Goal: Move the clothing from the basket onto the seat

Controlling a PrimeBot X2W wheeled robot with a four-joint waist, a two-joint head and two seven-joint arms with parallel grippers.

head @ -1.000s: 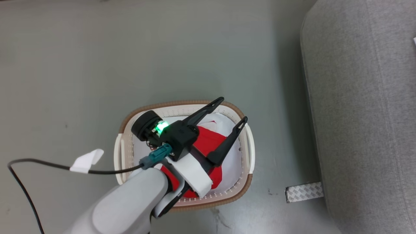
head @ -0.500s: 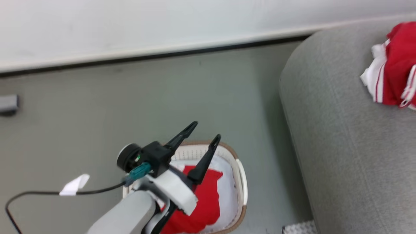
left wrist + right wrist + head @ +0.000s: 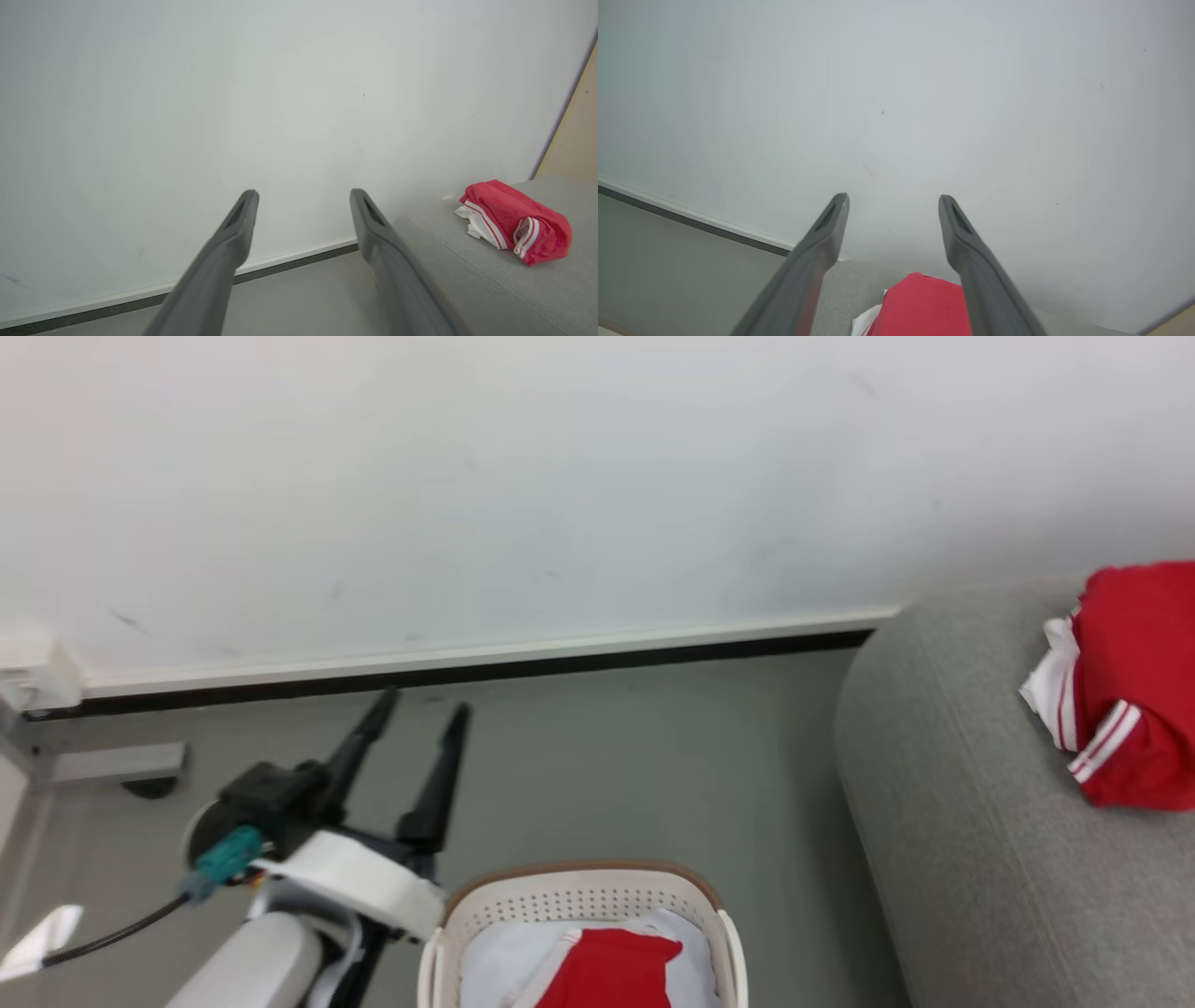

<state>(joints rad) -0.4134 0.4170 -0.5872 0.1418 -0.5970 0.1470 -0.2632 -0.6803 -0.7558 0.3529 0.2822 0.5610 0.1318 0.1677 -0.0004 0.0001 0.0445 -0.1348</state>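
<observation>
Jaws wide on left gripper and right gripper, both empty

Left gripper has 2 black fingers, white cuff, teal plug.

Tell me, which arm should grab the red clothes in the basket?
Probably left: the left gripper is open beside the basket with red clothing; the right gripper is open over the seat.

Noted basket on floor, left of seat — wall behind both. In basket: one garment lying on sheet. On seat, well apart from basket: another garment. Left tool just left of basket — pointed toward wall.
</observation>
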